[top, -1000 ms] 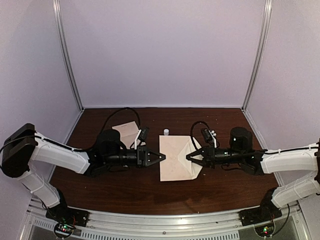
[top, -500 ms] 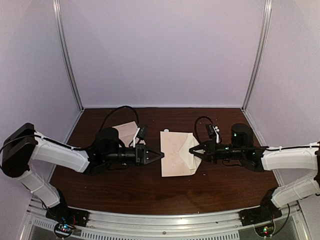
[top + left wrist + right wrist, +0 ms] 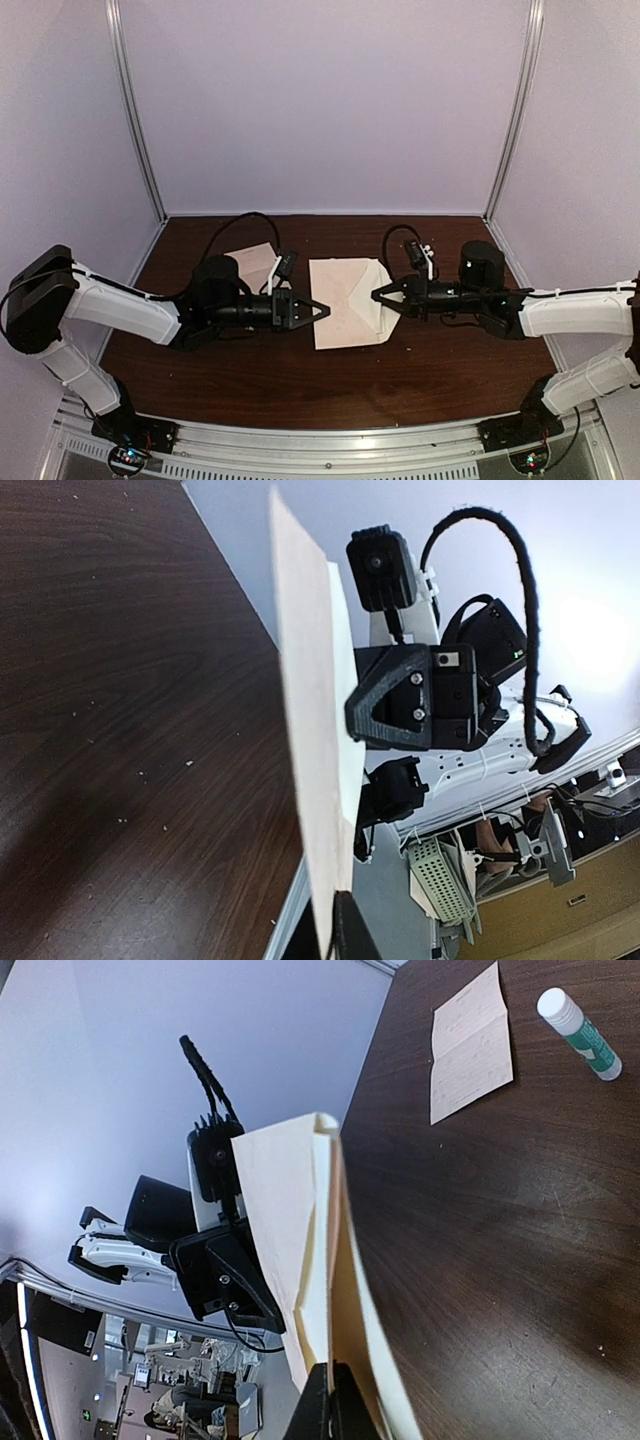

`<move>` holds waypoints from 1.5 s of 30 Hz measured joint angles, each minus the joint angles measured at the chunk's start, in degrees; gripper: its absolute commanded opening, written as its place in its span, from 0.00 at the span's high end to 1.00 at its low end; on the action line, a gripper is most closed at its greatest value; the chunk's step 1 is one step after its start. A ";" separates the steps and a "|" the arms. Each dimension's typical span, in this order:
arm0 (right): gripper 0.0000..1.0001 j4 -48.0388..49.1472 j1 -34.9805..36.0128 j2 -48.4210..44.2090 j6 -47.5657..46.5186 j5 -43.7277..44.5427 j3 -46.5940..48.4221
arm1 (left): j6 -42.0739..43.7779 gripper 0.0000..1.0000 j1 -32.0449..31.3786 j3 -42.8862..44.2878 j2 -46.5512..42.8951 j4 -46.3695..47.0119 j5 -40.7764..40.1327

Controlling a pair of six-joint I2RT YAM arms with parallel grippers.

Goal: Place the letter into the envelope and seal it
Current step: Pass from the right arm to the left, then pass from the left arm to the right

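Observation:
The envelope [image 3: 345, 305] is pale beige with its pointed flap to the right, and it hangs between my two grippers above the table's middle. My right gripper [image 3: 376, 297] is shut on its right, flap side; in the right wrist view the fingers [image 3: 328, 1400] pinch the paper layers [image 3: 280, 1220]. My left gripper [image 3: 324, 310] is shut at the envelope's left edge, and the left wrist view shows the paper [image 3: 310, 730] edge-on, running down into the fingertips [image 3: 348, 932]. The letter [image 3: 255, 262], a creased sheet, lies flat behind the left arm and also shows as the letter [image 3: 470, 1045] in the right wrist view.
A glue stick [image 3: 578, 1032] with a white cap stands on the dark wooden table [image 3: 440, 370] near the letter; the top view hides it behind the envelope. Pale walls with metal posts [image 3: 135, 120] enclose the back and sides.
The right gripper has carried the envelope a little to the left and towards the back. The left gripper has stayed roughly in place, and the envelope's left edge now overlaps its tip.

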 measured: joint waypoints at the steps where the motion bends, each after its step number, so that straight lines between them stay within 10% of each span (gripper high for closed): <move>1: 1.00 0.20 0.37 0.37 -0.17 -0.24 0.44 | -0.04 0.99 0.00 0.17 0.17 -0.02 0.13; 15: 1.00 1.18 3.48 5.70 -0.87 0.09 2.47 | -0.46 1.00 -0.02 0.35 0.42 1.01 1.81; 26: 0.68 -4.76 1.81 0.07 -2.69 3.45 1.92 | -0.44 1.00 -0.02 -0.70 -0.83 1.81 1.42; 38: 0.70 -5.73 0.72 -1.42 -4.85 -0.48 1.88 | -0.39 1.00 -0.02 -0.70 -1.33 7.43 4.55; 45: 0.96 -2.97 0.72 -0.63 -4.42 -4.04 1.95 | -0.37 1.00 -0.02 -0.70 -1.33 7.87 5.31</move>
